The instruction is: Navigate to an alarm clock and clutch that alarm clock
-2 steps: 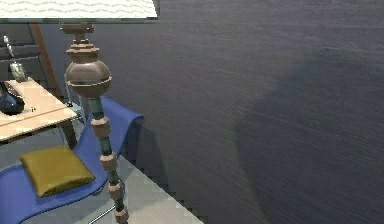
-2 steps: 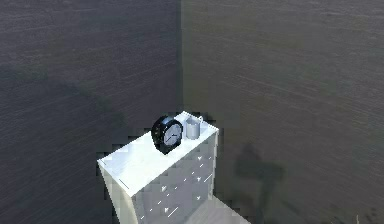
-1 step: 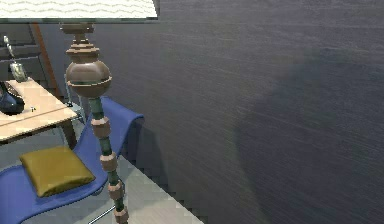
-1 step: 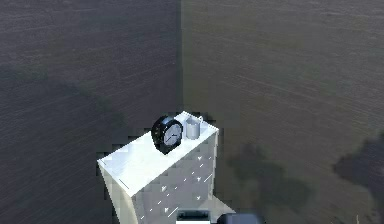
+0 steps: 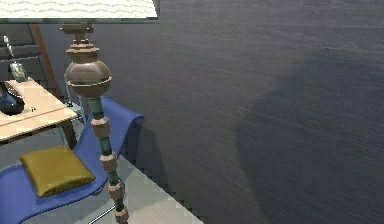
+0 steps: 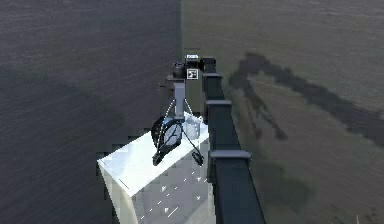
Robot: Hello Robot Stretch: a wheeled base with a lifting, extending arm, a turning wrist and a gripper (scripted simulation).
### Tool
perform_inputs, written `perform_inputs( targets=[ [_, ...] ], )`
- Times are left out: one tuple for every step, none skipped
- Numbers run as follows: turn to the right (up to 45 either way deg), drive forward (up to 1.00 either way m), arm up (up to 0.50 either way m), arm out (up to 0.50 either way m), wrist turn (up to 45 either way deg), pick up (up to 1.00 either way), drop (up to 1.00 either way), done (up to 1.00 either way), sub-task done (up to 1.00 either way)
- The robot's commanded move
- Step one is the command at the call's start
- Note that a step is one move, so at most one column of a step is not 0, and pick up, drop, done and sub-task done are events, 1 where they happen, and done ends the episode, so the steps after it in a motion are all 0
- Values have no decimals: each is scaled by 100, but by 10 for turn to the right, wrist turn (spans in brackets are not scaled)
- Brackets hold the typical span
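Out to the arm side, against a dark grey wall point(image 6: 90, 70): round alarm clock point(image 6: 174, 131) with a pale face, upright on top of a white cabinet point(image 6: 150, 190), toward the top's far end. Dark arm point(image 6: 225, 150) running up just right of the cabinet, white marker squares point(image 6: 193, 62) at its far end. Gripper point(image 6: 178, 152) beside the squares, two thin fingers point(image 6: 197, 152) reaching down on either side of the clock. Impossible to tell whether touching it. Equally impossible to tell whether anything is held, with the clock resting on the cabinet right at the fingers.

Ahead: floor lamp point(image 5: 95, 110) with a turned, beaded pole under a pale shade. Blue armchair point(image 5: 120, 125) behind it, olive-yellow cushion point(image 5: 55, 168) on the seat. Wooden table point(image 5: 35, 110) at the forward view's left, a dark object point(image 5: 10, 100) on top.
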Motion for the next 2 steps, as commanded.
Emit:
perform_inputs(
  targets=[
    [0, 0, 0, 0, 450, 0, 0, 0, 0],
    [0, 0, 0, 0, 450, 0, 0, 0, 0]
  ],
)
